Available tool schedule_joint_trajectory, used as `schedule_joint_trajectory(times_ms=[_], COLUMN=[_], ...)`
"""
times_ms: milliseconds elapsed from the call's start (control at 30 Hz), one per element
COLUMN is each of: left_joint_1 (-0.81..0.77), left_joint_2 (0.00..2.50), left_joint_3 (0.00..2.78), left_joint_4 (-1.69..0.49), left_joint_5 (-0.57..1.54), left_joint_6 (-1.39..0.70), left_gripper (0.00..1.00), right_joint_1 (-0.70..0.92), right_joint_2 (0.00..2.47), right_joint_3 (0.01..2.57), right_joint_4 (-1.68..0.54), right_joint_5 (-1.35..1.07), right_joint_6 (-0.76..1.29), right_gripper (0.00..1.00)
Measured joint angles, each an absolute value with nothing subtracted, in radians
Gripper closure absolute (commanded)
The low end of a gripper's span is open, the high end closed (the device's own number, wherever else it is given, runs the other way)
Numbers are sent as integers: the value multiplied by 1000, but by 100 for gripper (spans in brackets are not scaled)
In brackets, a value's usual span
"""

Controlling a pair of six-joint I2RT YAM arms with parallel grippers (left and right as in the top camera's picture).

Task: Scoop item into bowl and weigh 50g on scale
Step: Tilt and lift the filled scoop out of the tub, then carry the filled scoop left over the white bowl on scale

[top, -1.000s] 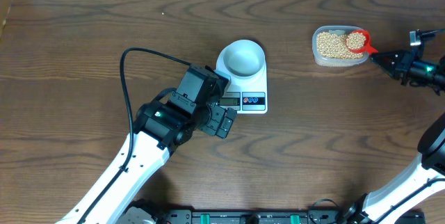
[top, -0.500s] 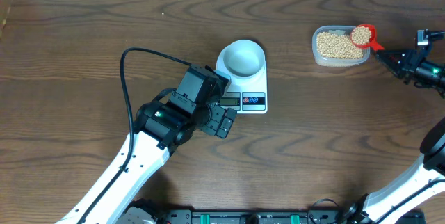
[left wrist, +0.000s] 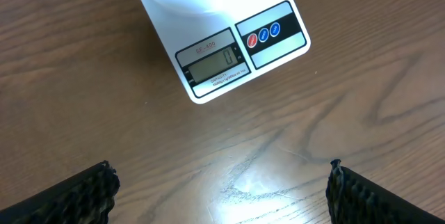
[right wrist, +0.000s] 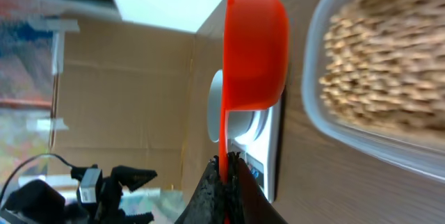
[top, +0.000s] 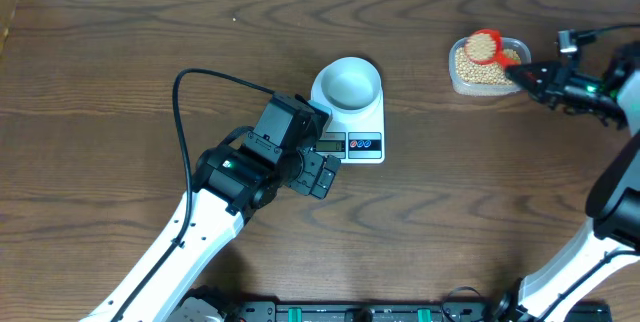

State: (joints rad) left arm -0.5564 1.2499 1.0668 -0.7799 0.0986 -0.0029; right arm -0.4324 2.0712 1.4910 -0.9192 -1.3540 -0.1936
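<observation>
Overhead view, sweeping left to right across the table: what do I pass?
Left arm → scale with the bowl on it → clear tub of beans, red scoop over it → right gripper, shut on the scoop's handle.

So the bowl (top: pixel 348 84) sits on the scale's (top: pixel 365 145) upper end, mid-frame. The tub (top: pixel 453 72) of beans (top: pixel 475 72) is way off at the upper right, with the scoop (top: pixel 485 46) over its upper-left part.

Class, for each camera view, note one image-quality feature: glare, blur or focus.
Overhead: evenly lit, largely sharp. Left wrist: bright glare patch on the table below the scale, display legible. Right wrist: the beans in the tub are blurred, the red scoop crisper.
</observation>
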Motion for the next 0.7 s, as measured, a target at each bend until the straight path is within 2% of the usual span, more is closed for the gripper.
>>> schedule_joint_trajectory(times_ms=[700], left_joint_1=[-556], left_joint_2=[1250], left_joint_3=[1067], left_joint_4=[-780], left_joint_5=[99], left_joint_6=[-3], left_gripper=[2], right_joint_1=[-169], right_joint_2=[2071], right_joint_3=[1491], right_joint_4=[-919], right_joint_5=[-1399], right_joint_6=[-193], right_gripper=[99])
